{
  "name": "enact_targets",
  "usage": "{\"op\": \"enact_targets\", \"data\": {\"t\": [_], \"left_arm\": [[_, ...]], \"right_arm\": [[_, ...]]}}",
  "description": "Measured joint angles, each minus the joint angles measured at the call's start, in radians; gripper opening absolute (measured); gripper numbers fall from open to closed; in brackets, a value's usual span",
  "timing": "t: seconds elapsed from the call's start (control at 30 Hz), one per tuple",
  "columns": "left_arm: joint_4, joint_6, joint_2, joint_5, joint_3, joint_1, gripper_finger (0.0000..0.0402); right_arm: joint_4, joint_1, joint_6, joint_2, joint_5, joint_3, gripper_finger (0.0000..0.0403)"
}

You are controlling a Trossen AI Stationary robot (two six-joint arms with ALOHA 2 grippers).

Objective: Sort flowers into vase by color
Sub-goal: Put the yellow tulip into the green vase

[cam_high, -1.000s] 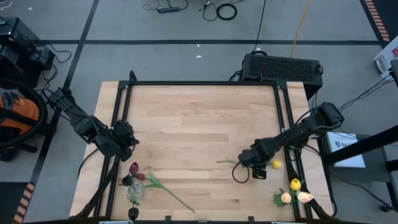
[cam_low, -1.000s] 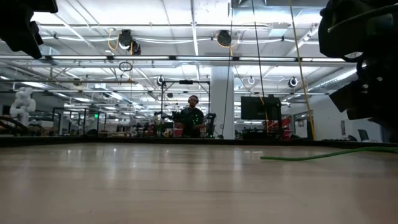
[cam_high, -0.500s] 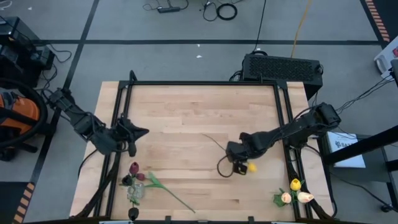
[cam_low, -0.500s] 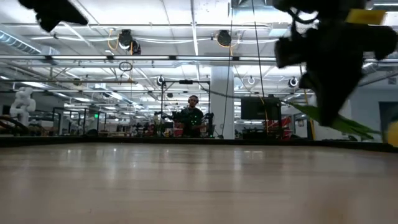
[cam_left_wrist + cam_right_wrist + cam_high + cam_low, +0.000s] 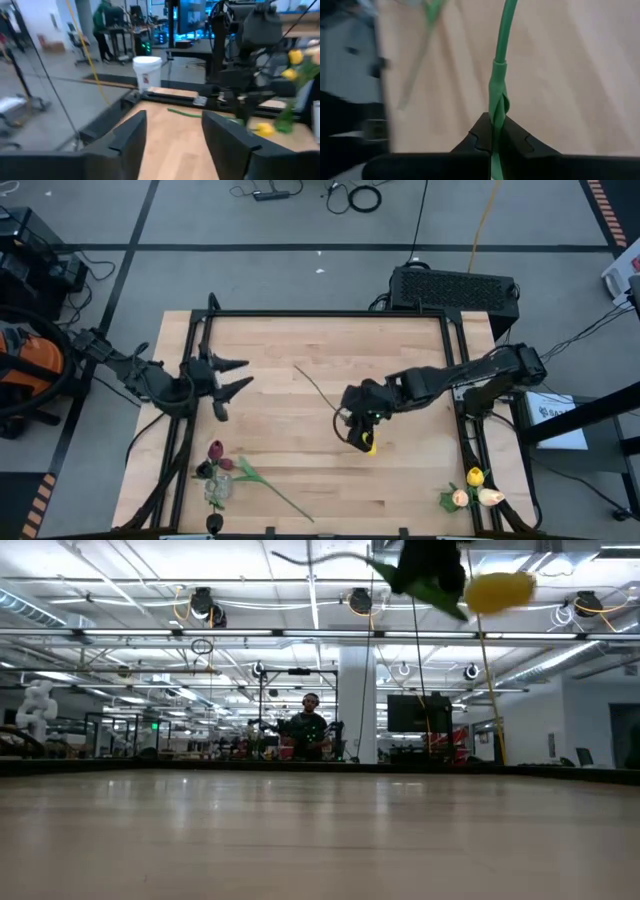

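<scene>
My right gripper (image 5: 356, 418) is shut on a yellow flower above the middle of the table. Its yellow head (image 5: 368, 445) points to the near edge and its thin green stem (image 5: 312, 383) runs off far-left. The low view shows the head (image 5: 500, 590) high above the wood. My left gripper (image 5: 236, 376) hovers open over the table's left part, holding nothing. Dark red flowers (image 5: 218, 454) stand in a glass vase (image 5: 215, 492) at the near left. One green stem (image 5: 280, 498) lies on the table beside that vase. My right gripper pinches the yellow flower's stem between its two fingers, at the leaf-wrapped part (image 5: 496, 111) close to the head. The stem runs straight on ahead between the fingers (image 5: 517, 136). The flower is lifted clear of the table, with its long stem end free.
Yellow and peach flower heads (image 5: 474, 490) cluster at the near right corner. A black frame (image 5: 320, 313) borders the table's far and side edges. Bare wood lies between the two arms. A white bucket (image 5: 147, 72) and people stand in the room beyond.
My right gripper has lifted the yellow flower clear of the table. It has carried it from the right side toward the middle, and the stem has swung to point far-left. My left gripper has gone a little toward the table's far right and opened.
</scene>
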Motion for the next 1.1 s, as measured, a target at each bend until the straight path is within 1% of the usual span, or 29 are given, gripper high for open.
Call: {"op": "enact_targets", "data": {"t": [0.07, 0.13, 0.23, 0.33, 0.47, 0.57, 0.67, 0.73, 0.8, 0.87, 0.93, 0.97, 1.03, 1.1], "left_arm": [[0.000, 0.057, 0.046, 0.000, 0.044, 0.024, 0.0212], [-0.003, 0.131, 0.110, 0.004, 0.102, 0.047, 0.0220], [-0.014, 0.255, 0.219, 0.025, 0.194, 0.070, 0.0221], [-0.030, 0.356, 0.322, 0.025, 0.284, 0.085, 0.0221], [-0.038, 0.500, 0.441, 0.024, 0.354, 0.091, 0.0221], [-0.033, 0.534, 0.512, 0.023, 0.389, 0.107, 0.0221], [-0.035, 0.537, 0.559, 0.007, 0.405, 0.128, 0.0221], [-0.040, 0.545, 0.580, 0.007, 0.406, 0.140, 0.0221], [-0.038, 0.583, 0.599, 0.008, 0.415, 0.145, 0.0221], [-0.034, 0.659, 0.615, 0.018, 0.421, 0.151, 0.0221], [-0.024, 0.753, 0.641, 0.038, 0.433, 0.152, 0.0221], [-0.021, 0.794, 0.653, 0.048, 0.438, 0.152, 0.0221], [-0.016, 0.883, 0.676, 0.062, 0.443, 0.152, 0.0221], [0.027, 0.972, 0.699, 0.083, 0.447, 0.154, 0.0221]], "right_arm": [[0.011, -0.019, 0.022, -0.005, -0.071, 0.020, 0.0004], [0.014, -0.038, 0.055, -0.015, -0.146, 0.021, 0.0004], [0.009, -0.064, 0.070, -0.029, -0.201, 0.021, 0.0004], [-0.005, -0.094, 0.060, -0.043, -0.215, 0.021, 0.0004], [-0.038, -0.128, 0.060, -0.106, -0.186, -0.018, 0.0004], [-0.039, -0.145, 0.109, -0.212, -0.169, -0.113, 0.0004], [0.012, -0.150, 0.220, -0.369, -0.135, -0.264, 0.0004], [0.135, -0.151, 0.343, -0.482, -0.142, -0.392, 0.0004], [0.313, -0.148, 0.524, -0.580, -0.152, -0.518, 0.0004], [0.523, -0.136, 0.698, -0.643, -0.160, -0.629, 0.0004], [0.721, -0.119, 0.773, -0.658, -0.160, -0.711, 0.0004], [0.789, -0.112, 0.788, -0.651, -0.160, -0.737, 0.0004], [0.870, -0.100, 0.798, -0.617, -0.159, -0.746, 0.0003], [0.907, -0.089, 0.793, -0.569, -0.161, -0.737, 0.0002]]}}
